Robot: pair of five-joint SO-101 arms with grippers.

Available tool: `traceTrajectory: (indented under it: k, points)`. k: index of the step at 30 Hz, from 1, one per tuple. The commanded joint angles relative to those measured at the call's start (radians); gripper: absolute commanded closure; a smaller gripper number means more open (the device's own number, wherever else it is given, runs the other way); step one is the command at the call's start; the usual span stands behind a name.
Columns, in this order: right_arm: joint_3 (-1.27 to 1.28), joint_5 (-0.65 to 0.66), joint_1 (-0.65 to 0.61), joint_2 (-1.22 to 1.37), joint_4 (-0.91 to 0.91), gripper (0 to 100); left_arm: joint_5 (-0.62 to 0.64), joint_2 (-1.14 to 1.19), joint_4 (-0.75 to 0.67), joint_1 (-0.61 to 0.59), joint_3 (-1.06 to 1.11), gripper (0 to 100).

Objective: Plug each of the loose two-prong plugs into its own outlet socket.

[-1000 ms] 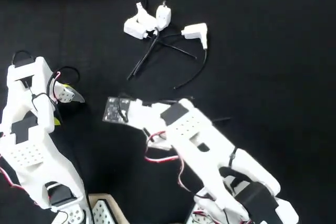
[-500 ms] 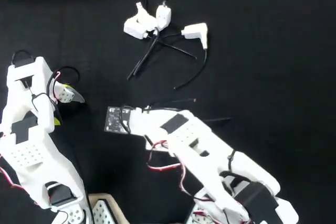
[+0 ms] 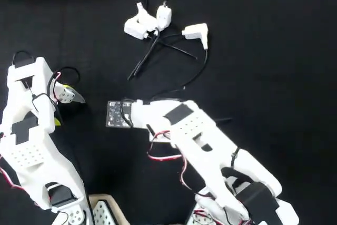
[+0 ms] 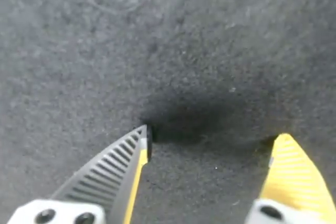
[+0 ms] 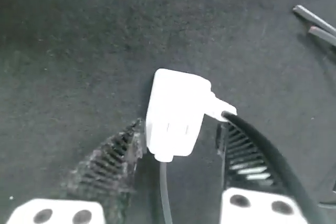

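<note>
Plug gripped — socket next
Right tool (image 5: 181, 125) clamps the white plug (image 5: 176, 103), seemingly off the surface (image 5: 63, 35); next it must reach the outlet sockets (image 3: 143, 23) — well apart. Left tool (image 4: 214, 132) gapes.

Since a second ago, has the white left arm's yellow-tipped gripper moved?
No: seen from above, the left gripper sits just as far from the white outlet block.

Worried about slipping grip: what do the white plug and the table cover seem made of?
The white plug: likely moulded plastic, smooth, slightly matte, given rounded edges and even surface. The table cover: probably black felt-like cloth, matte, with fuzzy fibres and lint specks showing.
</note>
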Motion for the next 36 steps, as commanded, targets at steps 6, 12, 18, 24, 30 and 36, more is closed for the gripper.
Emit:
traceTrajectory:
  k: [6, 12, 18, 24, 30, 36]
  points:
    - [-0.042, 0.006, 0.017, 0.065, -0.101, 77.2, 0.015, 0.005, -0.031, 0.03, -0.001, 64]
    - [-0.282, 0.005, 0.038, 0.074, 0.126, 77.2, 0.015, 0.005, -0.031, 0.03, -0.001, 64]
    - [-0.357, 0.003, 0.02, 0.076, 0.218, 77.3, 0.015, 0.005, -0.031, 0.03, -0.001, 64]
    - [-0.314, -0.135, -0.069, 0.076, 0.21, 79.6, 0.015, 0.003, -0.031, 0.03, -0.001, 64]
    - [-0.308, -0.273, -0.127, 0.076, 0.135, 86.8, 0.015, 0.003, -0.031, 0.03, 0.001, 64]
    - [-0.26, -0.328, -0.123, 0.077, 0.112, 86.8, 0.015, 0.005, -0.029, 0.025, 0.002, 64]
